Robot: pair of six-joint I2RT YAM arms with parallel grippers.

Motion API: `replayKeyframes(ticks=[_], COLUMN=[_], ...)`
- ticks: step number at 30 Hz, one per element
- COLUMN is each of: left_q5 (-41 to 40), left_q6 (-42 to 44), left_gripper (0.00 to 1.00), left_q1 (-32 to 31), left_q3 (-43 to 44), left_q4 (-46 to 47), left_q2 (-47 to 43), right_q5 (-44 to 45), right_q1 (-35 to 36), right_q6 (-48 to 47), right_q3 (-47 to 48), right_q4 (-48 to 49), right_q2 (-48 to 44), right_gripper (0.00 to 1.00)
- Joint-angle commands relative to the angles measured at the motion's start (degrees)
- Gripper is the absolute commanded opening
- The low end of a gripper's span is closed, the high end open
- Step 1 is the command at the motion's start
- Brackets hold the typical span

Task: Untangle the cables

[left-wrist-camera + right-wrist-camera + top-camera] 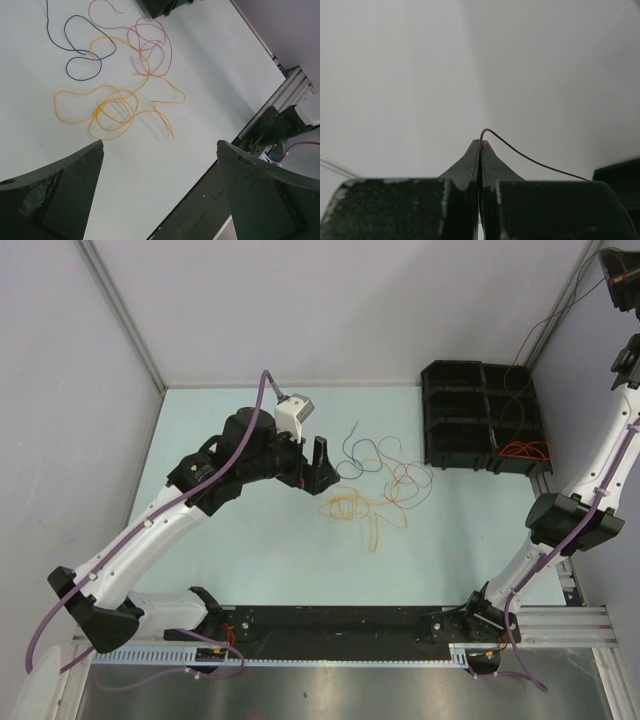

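left claw [160, 147] spread, near central cables [115, 100] | right claw [481, 145] pinching red cable [535, 162], high by wall [395, 75]

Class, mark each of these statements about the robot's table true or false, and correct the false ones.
1. The left gripper has its jaws open above the table. True.
2. The right gripper is open and holds nothing. False: it is shut on a thin reddish cable.
3. A yellow cable lies on the table and crosses itself in loops. True.
4. The black tray sits at the near edge between the arm bases. False: it sits at the table's far right corner.
5. An orange cable lies in the tray. True.
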Motion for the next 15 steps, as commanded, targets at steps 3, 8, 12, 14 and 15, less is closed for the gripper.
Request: replayKeyframes(ticks=[3,8,12,14,15], left_q5=[-1.50,-0.97,-0.88,-0.71,-0.70], left_q6=[-0.89,-2.47,-4.05,-4.41,-4.76], left_gripper=[1.00,1.00,1.00,1.00,1.00], left_q1=[0.43,0.34,0.34,0.34,0.34], left_q3=[2.14,1.88,2.05,2.75,3.11], left_q4=[-0.28,-0.72,-1.42,-1.94,-2.12], left_q2=[0.13,0.40,1.10,1.89,2.42], right_q5=[2.72,4.74,6.85,7.21,7.12], right_q1=[-1.68,-1.85,-1.85,-1.85,-1.77], right_q6=[0.61,-0.97,-1.76,-2.20,-2.21], right_q3=[3.23,3.49,3.58,3.41,3.23], right_q4=[8.06,10.25,11.93,12.28,12.46], right_q2=[2.60,4.54,6.38,7.52,7.88], right_gripper=[0.00,0.00,0.00,0.00,0.00])
